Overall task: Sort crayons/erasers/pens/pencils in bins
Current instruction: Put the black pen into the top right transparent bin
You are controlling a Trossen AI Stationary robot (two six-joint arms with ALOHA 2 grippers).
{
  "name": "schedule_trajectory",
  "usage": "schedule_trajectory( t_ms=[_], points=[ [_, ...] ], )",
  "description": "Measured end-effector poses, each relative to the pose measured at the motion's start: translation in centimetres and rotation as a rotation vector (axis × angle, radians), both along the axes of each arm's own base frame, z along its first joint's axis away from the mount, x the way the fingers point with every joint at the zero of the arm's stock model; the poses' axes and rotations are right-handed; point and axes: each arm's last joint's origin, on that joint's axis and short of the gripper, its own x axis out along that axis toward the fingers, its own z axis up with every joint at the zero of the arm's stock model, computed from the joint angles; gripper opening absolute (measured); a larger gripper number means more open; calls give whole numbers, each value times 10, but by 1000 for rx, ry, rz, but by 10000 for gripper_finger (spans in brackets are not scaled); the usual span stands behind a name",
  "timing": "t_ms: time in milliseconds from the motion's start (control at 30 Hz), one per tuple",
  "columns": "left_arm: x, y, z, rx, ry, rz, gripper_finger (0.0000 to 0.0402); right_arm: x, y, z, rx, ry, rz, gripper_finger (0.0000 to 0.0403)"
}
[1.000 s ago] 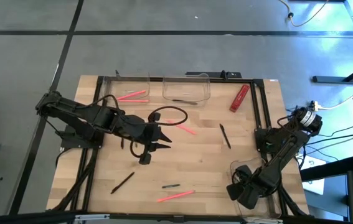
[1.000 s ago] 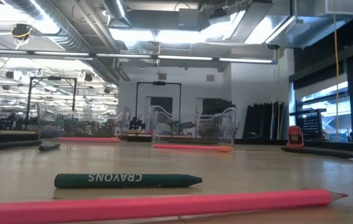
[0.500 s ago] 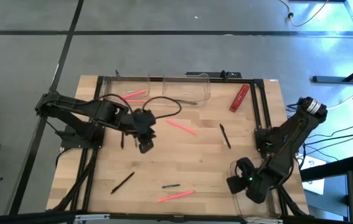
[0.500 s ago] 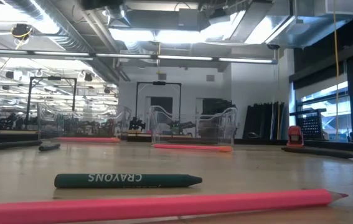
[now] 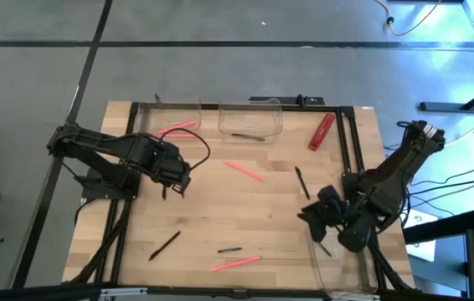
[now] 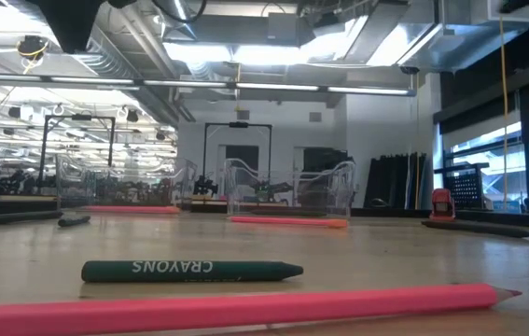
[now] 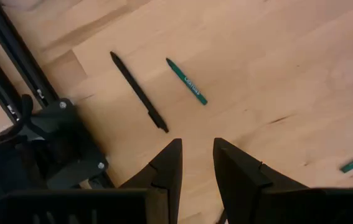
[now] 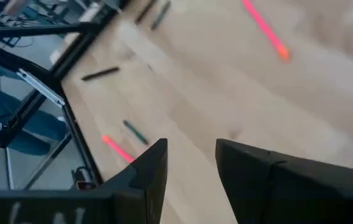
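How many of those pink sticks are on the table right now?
4 visible. Two pink sticks lie in the clear bin at the back left, one lies mid-table, and one is near the front edge. Others could be hidden from view.

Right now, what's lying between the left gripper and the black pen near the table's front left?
Nothing: in the high view, only bare wood separates the left gripper from that pen. The jaws are open and empty.

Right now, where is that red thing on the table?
In the high view, the red thing lies at the table's far right corner, just right of the middle clear bin.
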Motion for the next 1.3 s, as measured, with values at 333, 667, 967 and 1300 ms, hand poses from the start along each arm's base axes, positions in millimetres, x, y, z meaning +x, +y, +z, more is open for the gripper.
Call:
schedule_trajectory(
  t_ms=[333, 667, 967, 1300],
  points=[
    [-2, -2, -19, -82, 68, 81, 84, 16, -25, 43, -334, -207, 244, 138],
    [-2, -4, -81, -108, 125, 145, 84, 30, -44, 74, -496, -404, 418, 138],
    [-6, -4, -131, -169, 109, 171, 84, 40, -58, 77, -569, -422, 471, 138],
    [-19, 0, -159, -154, 162, 245, 84, 42, -75, 104, -613, -442, 512, 138]
  ],
)
